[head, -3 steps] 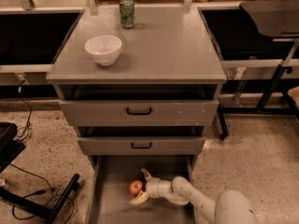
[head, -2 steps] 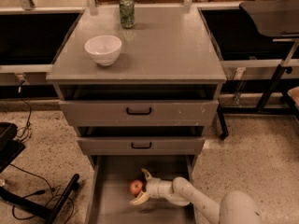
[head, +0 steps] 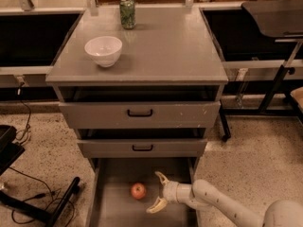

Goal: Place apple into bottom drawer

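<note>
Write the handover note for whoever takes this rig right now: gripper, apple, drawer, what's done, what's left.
Gripper: open, low inside the bottom drawer, just right of the apple, with a small gap between them.
Apple: lies on the drawer floor near the middle, not held.
Bottom drawer: pulled out; the two upper drawers are nearly shut.
Done: the apple is in the drawer.
Left: probably only lifting the arm clear of the drawer.
</note>
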Robot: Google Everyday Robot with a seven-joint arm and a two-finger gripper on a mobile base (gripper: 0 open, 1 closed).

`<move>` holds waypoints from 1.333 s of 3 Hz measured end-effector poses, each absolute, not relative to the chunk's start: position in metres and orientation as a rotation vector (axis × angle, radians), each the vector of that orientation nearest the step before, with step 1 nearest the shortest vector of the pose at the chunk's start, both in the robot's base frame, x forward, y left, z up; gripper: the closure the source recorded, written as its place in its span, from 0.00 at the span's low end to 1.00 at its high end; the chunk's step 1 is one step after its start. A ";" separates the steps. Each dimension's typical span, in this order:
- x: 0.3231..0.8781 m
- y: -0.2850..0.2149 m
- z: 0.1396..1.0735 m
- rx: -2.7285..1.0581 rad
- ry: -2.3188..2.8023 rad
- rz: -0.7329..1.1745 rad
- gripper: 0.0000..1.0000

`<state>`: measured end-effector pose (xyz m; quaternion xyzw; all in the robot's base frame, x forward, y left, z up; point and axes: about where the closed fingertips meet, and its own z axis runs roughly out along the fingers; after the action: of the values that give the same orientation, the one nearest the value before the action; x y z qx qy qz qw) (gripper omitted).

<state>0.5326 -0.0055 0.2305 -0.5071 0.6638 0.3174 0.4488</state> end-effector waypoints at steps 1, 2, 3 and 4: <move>0.497 -0.051 0.275 -1.360 1.690 0.748 0.00; 0.453 -0.070 0.318 -1.479 1.749 0.764 0.00; 0.432 -0.073 0.353 -1.497 1.753 0.754 0.00; 0.429 -0.072 0.354 -1.506 1.751 0.757 0.00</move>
<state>0.4287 -0.0725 0.3544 -0.5808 0.6753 0.2921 0.3484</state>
